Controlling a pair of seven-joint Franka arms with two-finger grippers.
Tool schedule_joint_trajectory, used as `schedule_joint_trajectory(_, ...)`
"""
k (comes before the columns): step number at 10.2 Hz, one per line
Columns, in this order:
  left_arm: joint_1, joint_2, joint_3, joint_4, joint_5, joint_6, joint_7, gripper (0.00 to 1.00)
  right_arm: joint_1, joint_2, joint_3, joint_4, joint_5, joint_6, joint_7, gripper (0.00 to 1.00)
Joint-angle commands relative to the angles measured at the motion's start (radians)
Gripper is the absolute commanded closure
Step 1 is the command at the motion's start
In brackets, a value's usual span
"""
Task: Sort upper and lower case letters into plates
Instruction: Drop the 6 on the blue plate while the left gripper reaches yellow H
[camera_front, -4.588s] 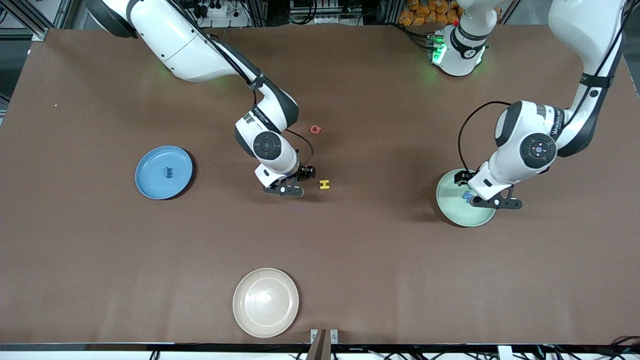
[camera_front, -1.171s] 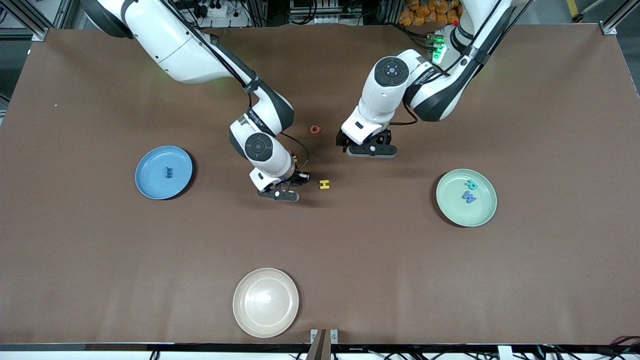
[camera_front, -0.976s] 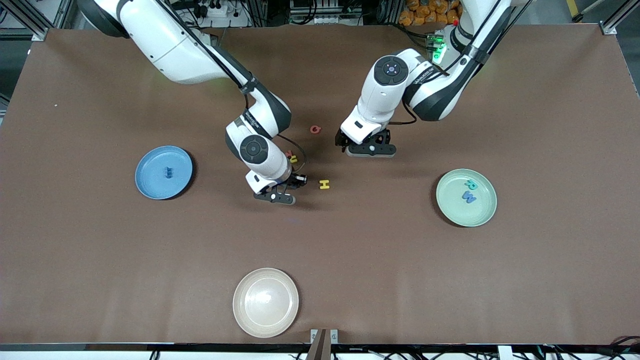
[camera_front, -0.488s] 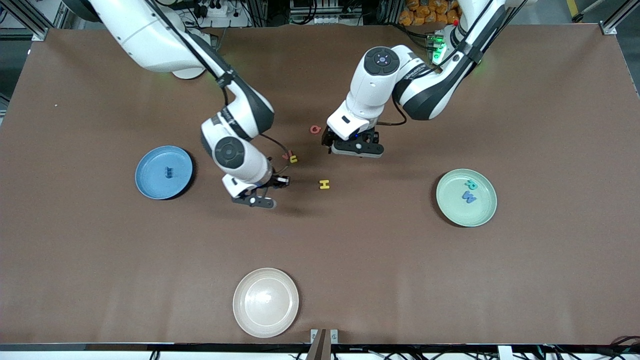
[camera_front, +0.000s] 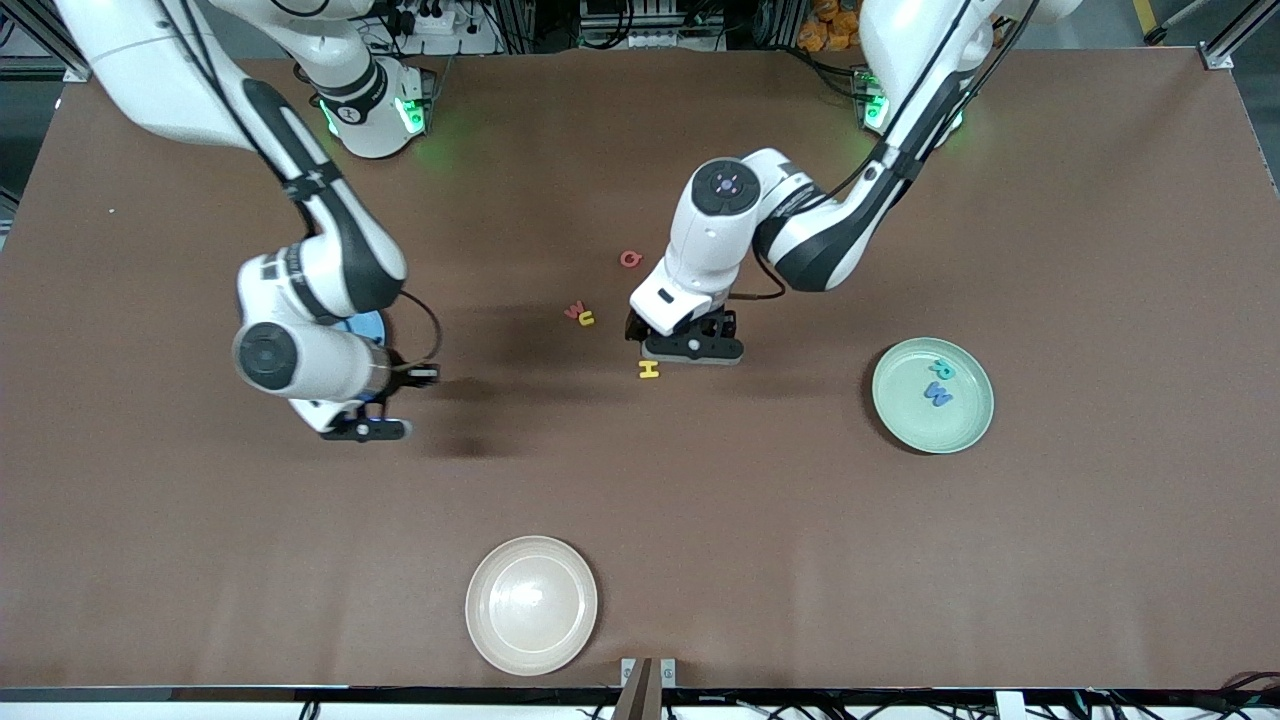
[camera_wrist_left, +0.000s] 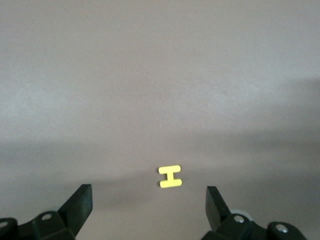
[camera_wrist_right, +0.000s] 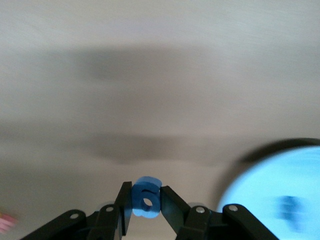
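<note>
My right gripper (camera_front: 368, 418) (camera_wrist_right: 146, 201) is shut on the blue g (camera_wrist_right: 146, 199) and hangs by the rim of the sky blue plate (camera_front: 367, 324) (camera_wrist_right: 280, 190), which the arm mostly hides. A dark blue letter (camera_wrist_right: 289, 206) lies in that plate. Just above the yellow H (camera_front: 649, 369) (camera_wrist_left: 170, 176) my left gripper (camera_front: 684, 346) (camera_wrist_left: 148, 210) stands open, the H lying a little ahead of its fingers. The red Q (camera_front: 630, 259), red w (camera_front: 574, 311) and yellow u (camera_front: 587, 319) lie on the table. The mint green plate (camera_front: 903, 422) holds the teal R (camera_front: 941, 369) and blue W (camera_front: 938, 396).
A cream-white plate (camera_front: 531, 604) sits near the table edge closest to the front camera. Brown tabletop stretches between the plates.
My right arm has carried the blue g from mid-table over to the sky blue plate. The left gripper has come from the mint green plate to over the yellow H, still open.
</note>
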Motion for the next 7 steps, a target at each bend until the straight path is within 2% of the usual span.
schedule_joint_trajectory(1,-0.125,0.14,0.105,0.193,-0.031,-0.13,-0.006,0.0,0.005,-0.106,-0.115,-0.148,0.052,0.015,-0.167,1.0)
schedule_joint_trajectory(3,-0.154,0.179,0.119,0.208,-0.032,-0.135,-0.006,0.0,0.005,-0.118,-0.182,-0.182,0.062,0.023,-0.268,1.0)
schedule_joint_trajectory(4,-0.191,0.196,0.161,0.221,-0.058,-0.144,-0.005,0.0,0.005,-0.116,-0.23,-0.187,0.063,0.023,-0.331,1.0)
schedule_joint_trajectory(5,-0.226,0.223,0.209,0.263,-0.11,-0.179,0.0,0.0,0.005,-0.112,-0.247,-0.185,0.063,0.021,-0.35,1.0)
schedule_joint_trajectory(6,-0.242,0.242,0.217,0.281,-0.117,-0.189,0.0,0.0,0.007,-0.106,-0.249,-0.185,0.065,0.02,-0.35,0.87)
schedule_joint_trajectory(7,-0.245,0.25,0.217,0.28,-0.118,-0.189,0.002,0.0,0.005,-0.104,-0.249,-0.184,0.071,0.017,-0.35,0.36)
